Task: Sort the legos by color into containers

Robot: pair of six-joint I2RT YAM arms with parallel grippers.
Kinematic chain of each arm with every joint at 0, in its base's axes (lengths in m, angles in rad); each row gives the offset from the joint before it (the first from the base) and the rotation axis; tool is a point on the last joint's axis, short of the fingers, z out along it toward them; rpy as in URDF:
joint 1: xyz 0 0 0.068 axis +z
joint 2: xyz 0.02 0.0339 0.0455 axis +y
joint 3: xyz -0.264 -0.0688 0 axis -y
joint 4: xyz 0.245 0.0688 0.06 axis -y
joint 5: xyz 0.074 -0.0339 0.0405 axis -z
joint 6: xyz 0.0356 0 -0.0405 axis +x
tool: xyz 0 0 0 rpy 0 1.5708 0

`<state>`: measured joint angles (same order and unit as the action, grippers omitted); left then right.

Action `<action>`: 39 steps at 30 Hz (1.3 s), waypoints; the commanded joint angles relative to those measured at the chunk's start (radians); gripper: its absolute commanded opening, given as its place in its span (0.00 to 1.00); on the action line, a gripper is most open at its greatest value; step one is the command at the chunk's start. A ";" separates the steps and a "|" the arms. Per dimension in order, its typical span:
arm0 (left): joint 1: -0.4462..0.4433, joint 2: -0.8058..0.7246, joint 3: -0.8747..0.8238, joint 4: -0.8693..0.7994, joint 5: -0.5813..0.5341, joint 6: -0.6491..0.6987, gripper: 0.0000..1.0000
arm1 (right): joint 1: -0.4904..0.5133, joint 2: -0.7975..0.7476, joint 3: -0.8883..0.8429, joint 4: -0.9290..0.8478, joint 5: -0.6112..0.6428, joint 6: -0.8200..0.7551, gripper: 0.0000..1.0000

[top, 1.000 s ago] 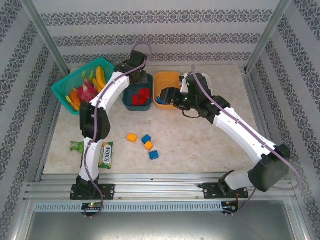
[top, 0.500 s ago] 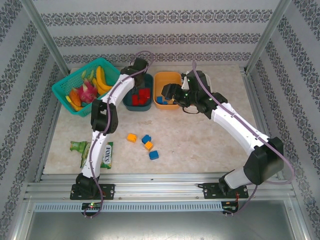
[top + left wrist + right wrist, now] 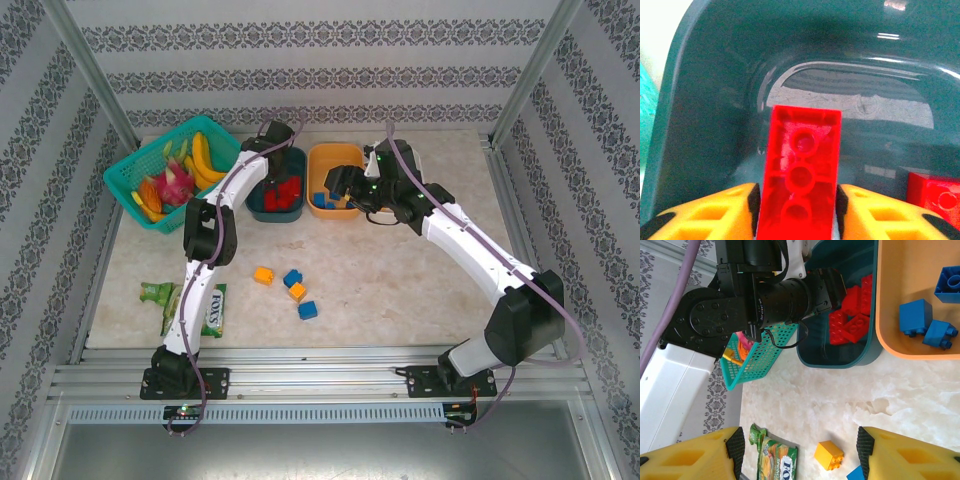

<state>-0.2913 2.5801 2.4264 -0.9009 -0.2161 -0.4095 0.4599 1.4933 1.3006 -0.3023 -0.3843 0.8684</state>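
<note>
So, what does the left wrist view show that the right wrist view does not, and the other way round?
Left wrist view: the left gripper opening around a red lego, its hollow underside facing the camera, with the inside of the dark teal bin behind it.
Right wrist view: the open right gripper above the table, three blue legos in the orange bin, a snack packet, and an orange-yellow lego on the table.
Both: the dark teal bin with red legos lying in it.
</note>
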 commanded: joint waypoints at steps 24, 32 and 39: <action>0.000 -0.893 -0.594 0.005 0.107 -0.210 0.74 | 0.282 0.029 0.035 -0.279 0.212 -0.387 0.64; 0.001 -1.431 -1.142 -0.035 0.197 -0.357 0.82 | 0.425 0.278 0.217 -0.404 0.208 -0.615 0.68; 0.001 -1.828 -1.404 -0.218 0.253 -0.460 0.91 | 0.486 0.517 0.416 -0.500 0.215 -0.718 0.75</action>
<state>-0.2924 0.8471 1.0607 -1.0050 0.0067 -0.7933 0.9276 1.9491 1.6360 -0.7265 -0.1917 0.2363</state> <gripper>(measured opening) 0.896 0.740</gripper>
